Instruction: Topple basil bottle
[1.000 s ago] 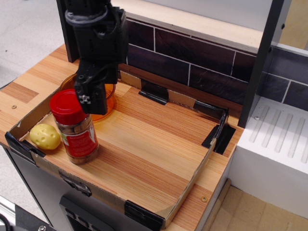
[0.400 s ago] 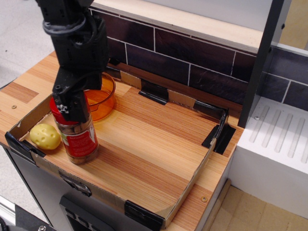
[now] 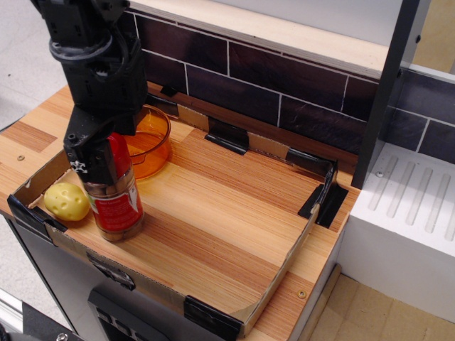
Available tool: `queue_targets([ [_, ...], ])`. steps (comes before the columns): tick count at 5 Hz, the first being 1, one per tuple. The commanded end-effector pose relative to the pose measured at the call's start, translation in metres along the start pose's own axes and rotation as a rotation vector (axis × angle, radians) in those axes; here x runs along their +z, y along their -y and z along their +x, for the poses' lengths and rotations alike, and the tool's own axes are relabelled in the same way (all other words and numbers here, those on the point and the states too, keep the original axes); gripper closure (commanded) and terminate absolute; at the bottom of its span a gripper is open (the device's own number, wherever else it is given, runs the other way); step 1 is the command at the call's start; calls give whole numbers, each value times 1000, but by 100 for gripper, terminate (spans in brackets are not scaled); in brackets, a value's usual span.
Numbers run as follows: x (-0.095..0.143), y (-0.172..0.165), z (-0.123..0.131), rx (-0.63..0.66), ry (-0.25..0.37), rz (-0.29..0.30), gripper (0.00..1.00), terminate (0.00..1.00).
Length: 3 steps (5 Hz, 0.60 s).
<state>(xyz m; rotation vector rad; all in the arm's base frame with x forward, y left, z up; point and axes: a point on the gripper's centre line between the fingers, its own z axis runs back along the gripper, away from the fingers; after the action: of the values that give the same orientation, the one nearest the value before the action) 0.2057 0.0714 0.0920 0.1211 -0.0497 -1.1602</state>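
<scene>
The basil bottle [image 3: 117, 206] stands upright at the front left of the wooden tray, its red label and brownish contents showing. My gripper [image 3: 91, 169] comes down from above at the bottle's top left and hides most of the red cap. Only a sliver of red shows to the right of the fingers. The black fingers are open, up against the cap and neck of the bottle. They hold nothing.
A translucent orange bowl [image 3: 153, 138] sits just behind the bottle. A small yellow potato-like lump [image 3: 66, 201] lies to its left. A low cardboard rim [image 3: 284, 270] bounds the tray. A black post [image 3: 380, 92] and a white rack [image 3: 412, 206] stand at the right.
My gripper has moved left and forward from over the orange bowl to the bottle's cap, now covering it. The bottle still stands in the same spot.
</scene>
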Motion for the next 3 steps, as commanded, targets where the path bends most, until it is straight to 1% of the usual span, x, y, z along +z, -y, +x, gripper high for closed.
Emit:
queue_targets([
  [1,5,-5,-10,10,-26,23,0,0],
  [2,4,-3,-12,11,-33,2,0,0],
  [3,2,-1,-7,20,-37,-39,100,0],
])
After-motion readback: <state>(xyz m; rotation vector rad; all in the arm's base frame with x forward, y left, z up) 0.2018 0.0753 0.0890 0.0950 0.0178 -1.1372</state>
